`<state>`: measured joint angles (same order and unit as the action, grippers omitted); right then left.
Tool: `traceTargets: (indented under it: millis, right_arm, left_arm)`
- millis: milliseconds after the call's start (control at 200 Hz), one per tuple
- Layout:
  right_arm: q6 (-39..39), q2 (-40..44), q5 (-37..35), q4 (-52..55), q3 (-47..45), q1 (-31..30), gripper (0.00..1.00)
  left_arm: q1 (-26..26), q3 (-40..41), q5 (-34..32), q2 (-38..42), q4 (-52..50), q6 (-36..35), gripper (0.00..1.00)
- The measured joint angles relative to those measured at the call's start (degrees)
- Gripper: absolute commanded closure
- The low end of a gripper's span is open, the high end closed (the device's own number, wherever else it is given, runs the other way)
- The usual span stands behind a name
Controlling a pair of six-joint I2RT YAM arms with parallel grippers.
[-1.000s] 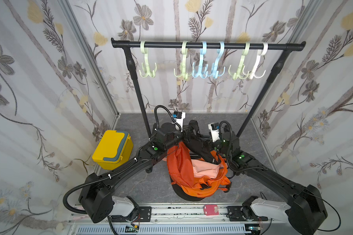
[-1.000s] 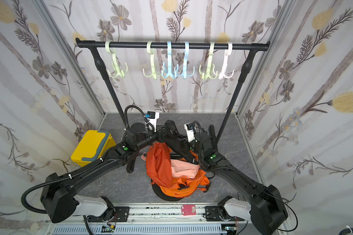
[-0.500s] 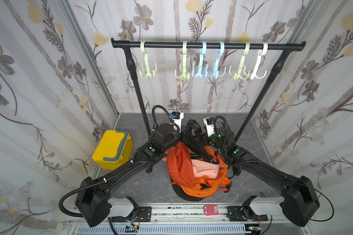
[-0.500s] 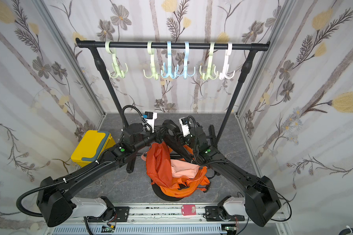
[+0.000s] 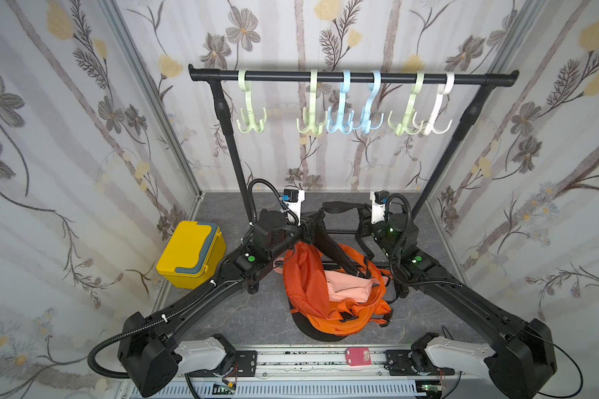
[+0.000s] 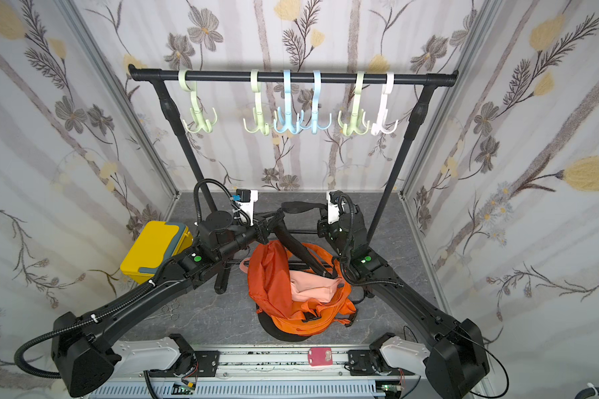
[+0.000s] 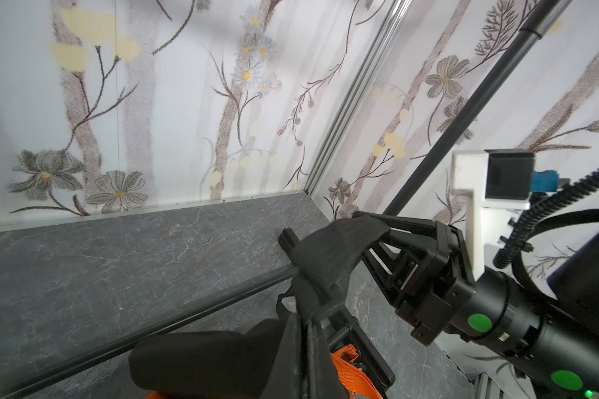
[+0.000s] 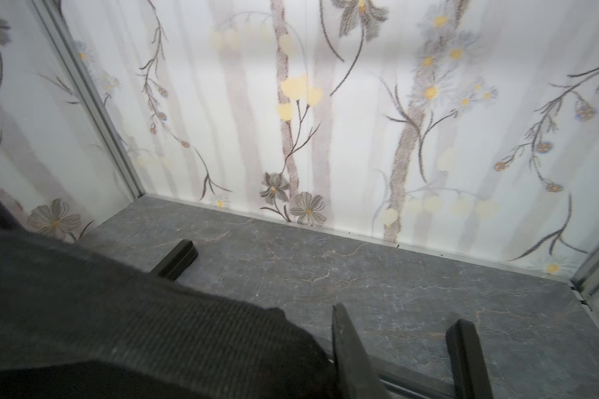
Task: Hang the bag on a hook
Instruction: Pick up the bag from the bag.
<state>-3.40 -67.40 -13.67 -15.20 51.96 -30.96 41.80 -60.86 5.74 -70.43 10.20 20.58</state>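
Note:
The orange bag sits open on the grey floor with pink cloth inside. Its black strap arches up behind it between my two grippers. My left gripper is shut on the strap; in the left wrist view the webbing runs between its fingers. My right gripper sits at the strap's other end, and in the left wrist view its jaws are closed round the padded strap. The right wrist view shows one finger beside the strap. Several hooks, such as a blue one, hang high above from the rack bar.
A yellow box stands at the left wall. The rack's slanted legs and floor bar run just behind the grippers. Metal scissors lie under the left arm. A red tag sits on the front rail.
My right gripper has moved back and outward with the raised strap, and its jaws have closed from wide apart. The left gripper has kept its grip, shifting slightly back.

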Motion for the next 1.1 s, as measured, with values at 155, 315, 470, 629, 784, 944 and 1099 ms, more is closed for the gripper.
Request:
traceTargets:
  millis: [155,315,470,629,784,944,1099]
  right_arm:
    - [0.9,1.7,-2.1,0.0,0.2,2.3,0.71]
    - [1.4,2.6,-0.8,0.3,2.1,3.2,0.87]
    - [1.7,3.5,4.1,2.6,5.5,2.8,0.93]
    - [3.1,4.3,8.7,8.6,12.2,2.4,0.94]
    - [5.0,4.3,12.2,14.9,19.0,1.6,0.94]
    - [6.4,4.9,13.9,20.4,23.0,1.1,0.96]
    - [7.5,6.4,13.7,23.5,25.8,0.9,1.0]
  left_arm:
    - [0.0,0.0,-0.4,1.3,-0.1,0.0,1.0]
    - [0.0,0.0,-0.2,1.6,-0.1,0.2,1.0]
    - [2.5,-1.6,0.9,-0.9,-0.5,-1.6,0.76]
    - [4.9,-4.6,3.3,-6.3,-1.1,-6.3,0.05]
    - [6.4,-9.5,3.7,-11.8,-0.8,-11.5,0.01]
    - [6.4,-17.2,2.3,-19.3,-0.2,-16.3,0.04]
    - [6.6,-23.9,-1.4,-26.2,-2.2,-20.6,0.44]
